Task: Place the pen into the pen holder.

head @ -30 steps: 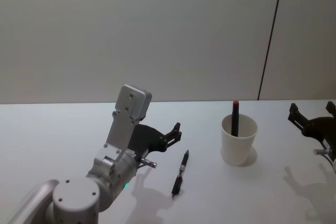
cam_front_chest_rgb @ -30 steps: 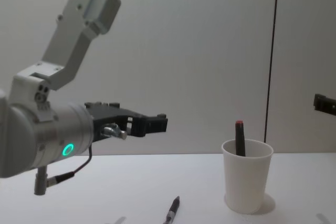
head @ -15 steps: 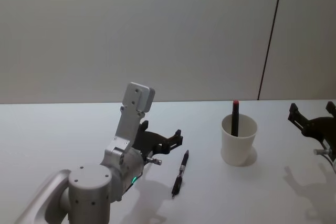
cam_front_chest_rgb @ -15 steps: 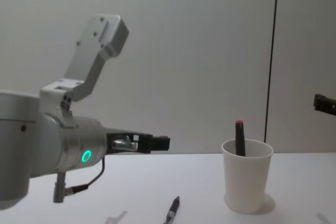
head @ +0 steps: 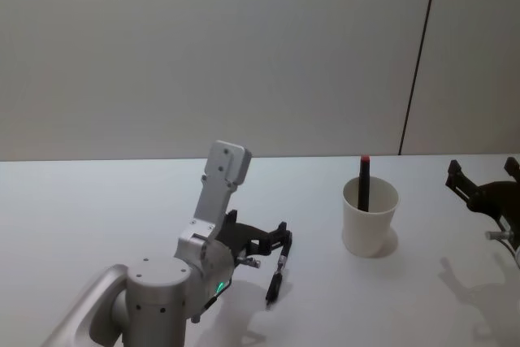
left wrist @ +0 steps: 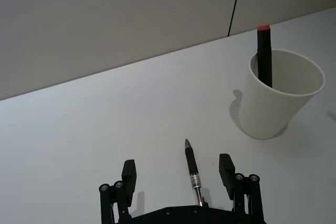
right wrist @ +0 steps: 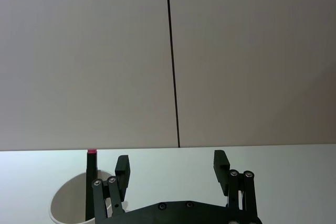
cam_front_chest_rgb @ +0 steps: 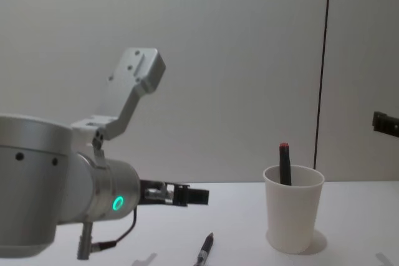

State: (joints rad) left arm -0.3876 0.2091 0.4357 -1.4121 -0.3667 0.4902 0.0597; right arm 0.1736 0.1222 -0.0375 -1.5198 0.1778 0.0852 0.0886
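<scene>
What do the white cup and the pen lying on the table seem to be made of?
The pen holder: likely paper, matte white, judging by its thin rolled rim. The pen: probably black plastic, slightly glossy, with a silver band that may be metal.

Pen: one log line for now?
left gripper open over pen | pen on table, ungrasped | pen holder, red-capped pen inside | right gripper open, far right

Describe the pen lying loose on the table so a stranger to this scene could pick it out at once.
On the white table, find the white paper cup; to its left, nearer the robot, the left gripper hovers open. Just beneath that gripper lies a slim black pen with a silver band, flat on the table, unlike the red-topped pen standing upright in the cup.
</scene>
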